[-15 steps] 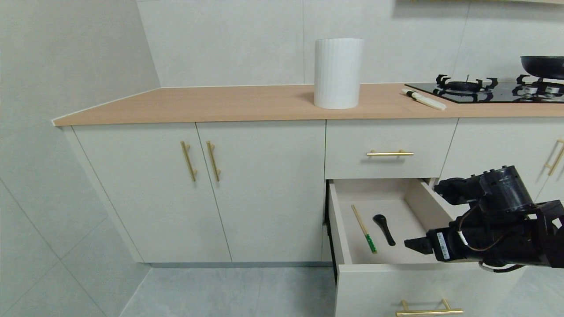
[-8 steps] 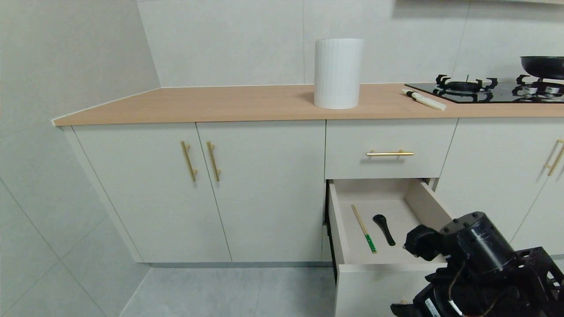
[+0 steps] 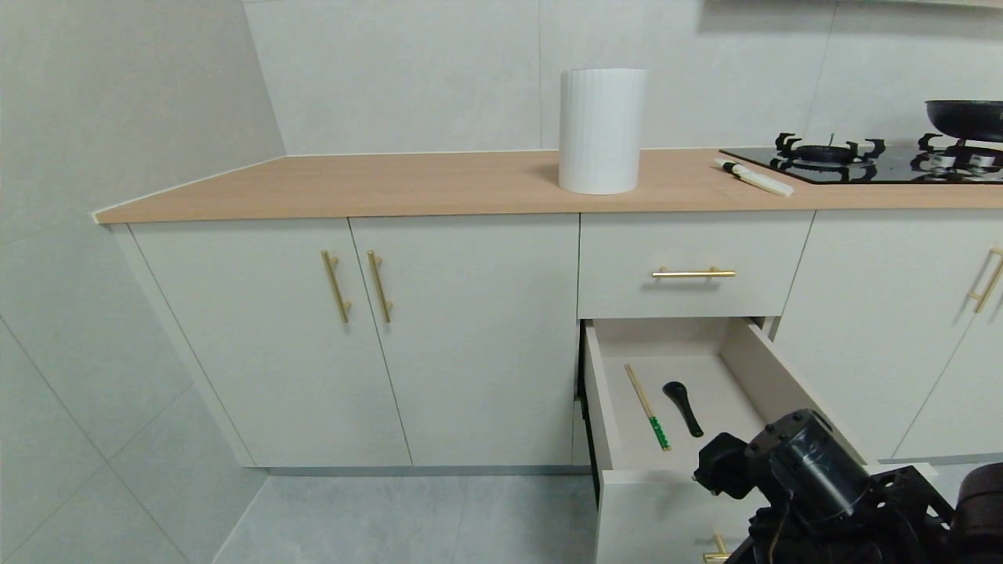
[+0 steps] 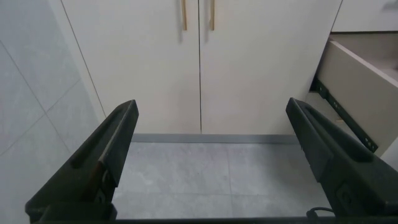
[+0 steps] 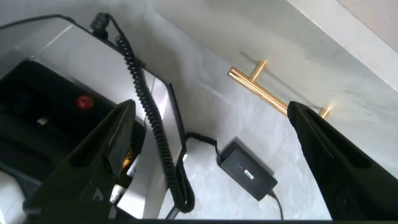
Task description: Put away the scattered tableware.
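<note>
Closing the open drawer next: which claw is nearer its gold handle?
Right. The right claw is just in front of the handle; the left claw is off aside, facing the cabinet doors beside the drawer.

This is a home kitchen: a light wooden countertop (image 3: 392, 184) runs above pale cabinet doors (image 3: 258, 368) with brass bar handles (image 3: 335, 287), a black glass gas hob (image 3: 862, 166) carrying a dark pan (image 3: 968, 117) sits far right, and an open drawer (image 3: 756, 368) holds wooden chopsticks (image 3: 647, 406) and a black spoon (image 3: 683, 407).

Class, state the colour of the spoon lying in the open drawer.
Black. The spoon shows best in the head view.
</note>
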Robot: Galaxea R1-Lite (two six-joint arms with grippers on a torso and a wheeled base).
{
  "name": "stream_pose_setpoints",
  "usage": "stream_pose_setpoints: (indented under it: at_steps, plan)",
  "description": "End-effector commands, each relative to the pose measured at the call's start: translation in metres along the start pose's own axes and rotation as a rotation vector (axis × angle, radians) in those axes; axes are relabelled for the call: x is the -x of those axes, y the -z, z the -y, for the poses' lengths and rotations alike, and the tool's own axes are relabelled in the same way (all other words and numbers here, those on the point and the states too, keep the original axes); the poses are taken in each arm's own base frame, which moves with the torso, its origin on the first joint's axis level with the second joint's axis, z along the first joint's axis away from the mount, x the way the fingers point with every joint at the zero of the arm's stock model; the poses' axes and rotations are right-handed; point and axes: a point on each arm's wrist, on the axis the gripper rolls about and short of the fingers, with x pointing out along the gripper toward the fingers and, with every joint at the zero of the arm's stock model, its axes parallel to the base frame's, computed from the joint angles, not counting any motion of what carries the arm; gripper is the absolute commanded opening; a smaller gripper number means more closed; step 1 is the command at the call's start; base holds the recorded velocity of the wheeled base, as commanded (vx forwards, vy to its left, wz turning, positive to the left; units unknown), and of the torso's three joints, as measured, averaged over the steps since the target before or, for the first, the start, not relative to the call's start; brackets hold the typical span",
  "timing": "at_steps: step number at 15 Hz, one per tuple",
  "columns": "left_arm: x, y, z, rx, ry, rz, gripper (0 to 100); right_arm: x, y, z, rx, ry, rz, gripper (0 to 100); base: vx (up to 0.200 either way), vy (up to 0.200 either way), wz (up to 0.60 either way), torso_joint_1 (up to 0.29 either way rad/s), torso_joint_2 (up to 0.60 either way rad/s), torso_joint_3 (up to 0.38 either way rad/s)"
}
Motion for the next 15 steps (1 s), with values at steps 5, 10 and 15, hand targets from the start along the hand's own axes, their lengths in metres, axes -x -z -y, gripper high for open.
stream_pose_setpoints:
  at_steps: [5, 10, 15]
  plan:
    - [0.0, 0.0, 0.0, 0.0, -0.001, 0.0, 100, -0.02, -0.013, 0.025, -0.103, 0.077, -0.025, 100, 0.0, 0.0, 0.0, 0.0, 0.0, 0.0]
    - [0.0, 0.0, 0.0, 0.0, -0.001, 0.0, 100, -0.034, -0.024, 0.046, -0.188, 0.19, -0.03, 100, 0.0, 0.0, 0.0, 0.0, 0.0, 0.0]
    - [0.0, 0.0, 0.0, 0.001, -0.001, 0.0, 100, -0.046, -0.032, 0.056, -0.265, 0.255, -0.032, 100, 0.0, 0.0, 0.0, 0.0, 0.0, 0.0]
